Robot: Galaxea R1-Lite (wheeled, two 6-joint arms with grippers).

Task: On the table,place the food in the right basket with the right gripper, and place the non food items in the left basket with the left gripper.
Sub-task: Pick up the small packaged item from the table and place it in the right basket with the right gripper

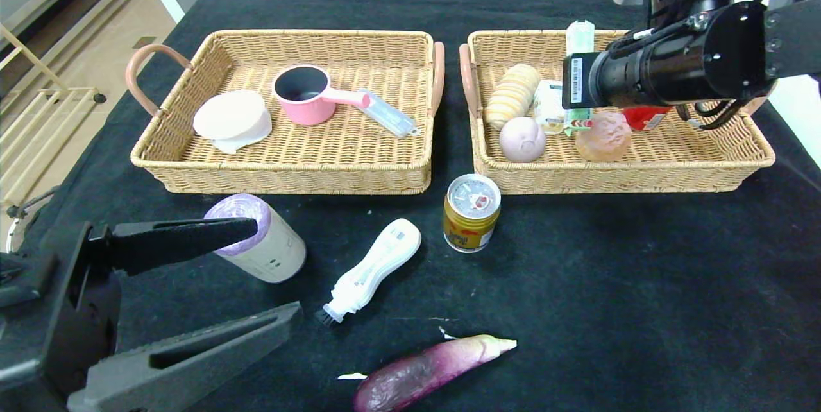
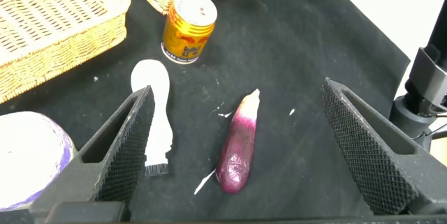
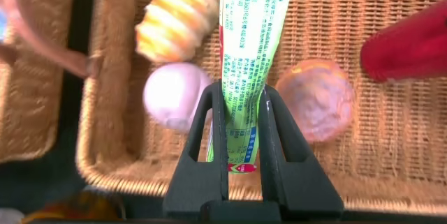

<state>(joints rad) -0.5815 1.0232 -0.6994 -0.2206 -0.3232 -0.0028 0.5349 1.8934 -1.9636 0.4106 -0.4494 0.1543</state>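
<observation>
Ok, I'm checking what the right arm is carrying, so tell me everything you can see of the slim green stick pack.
The slim green stick pack is a long, narrow, glossy packet, green and white with small print and a red patch near its lower end. The right gripper is shut on it near that end. It hangs over the right wicker basket, above a pale pink round item and a pinkish lumpy one. Whether it touches anything below cannot be told.
</observation>
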